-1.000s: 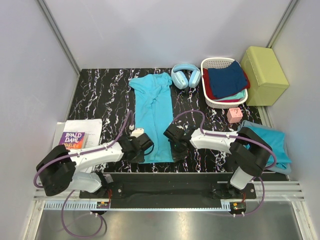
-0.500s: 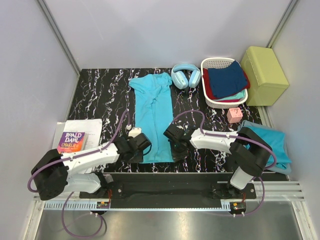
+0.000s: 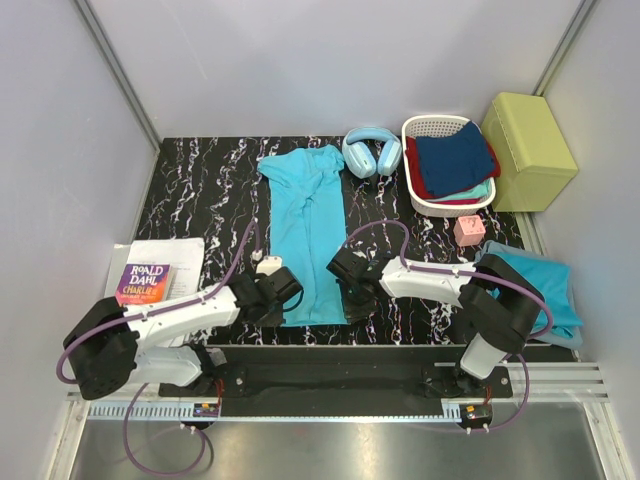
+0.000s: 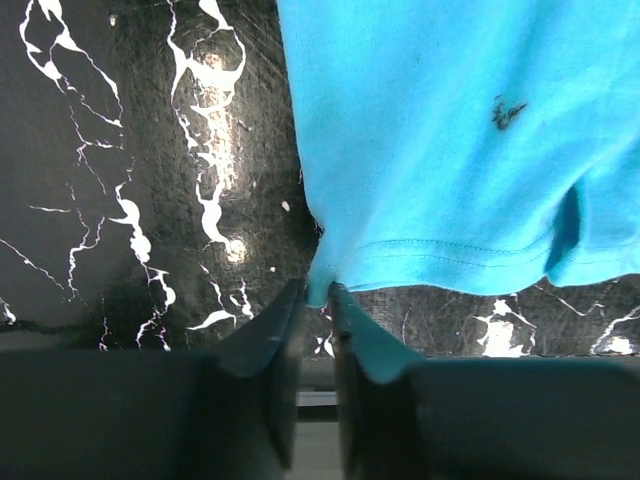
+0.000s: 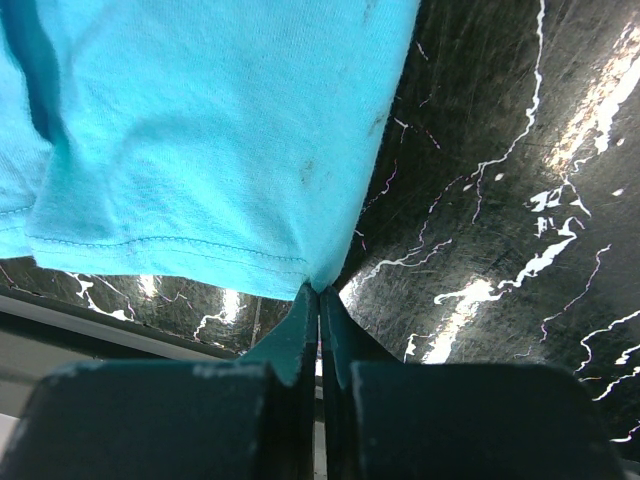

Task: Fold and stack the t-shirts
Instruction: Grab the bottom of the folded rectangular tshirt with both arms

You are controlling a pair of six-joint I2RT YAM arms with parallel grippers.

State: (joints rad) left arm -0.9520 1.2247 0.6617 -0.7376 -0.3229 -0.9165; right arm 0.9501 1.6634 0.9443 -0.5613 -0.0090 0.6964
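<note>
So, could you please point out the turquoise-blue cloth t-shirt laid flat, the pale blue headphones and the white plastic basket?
Turquoise-blue cloth t-shirt (image 3: 308,235), top view, mid-body.
Pale blue headphones (image 3: 358,158), top view, one ear cup.
White plastic basket (image 3: 436,126), top view, far rim.

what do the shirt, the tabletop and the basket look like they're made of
Shirt: thin, soft knit cloth, likely cotton jersey, matte; stitched hem and soft wrinkles show.
Tabletop: glossy black with white veins, marble-look; it could be stone, laminate or film; lamp glare shows on it.
Basket: probably white plastic; the wall looks moulded and perforated.
</note>
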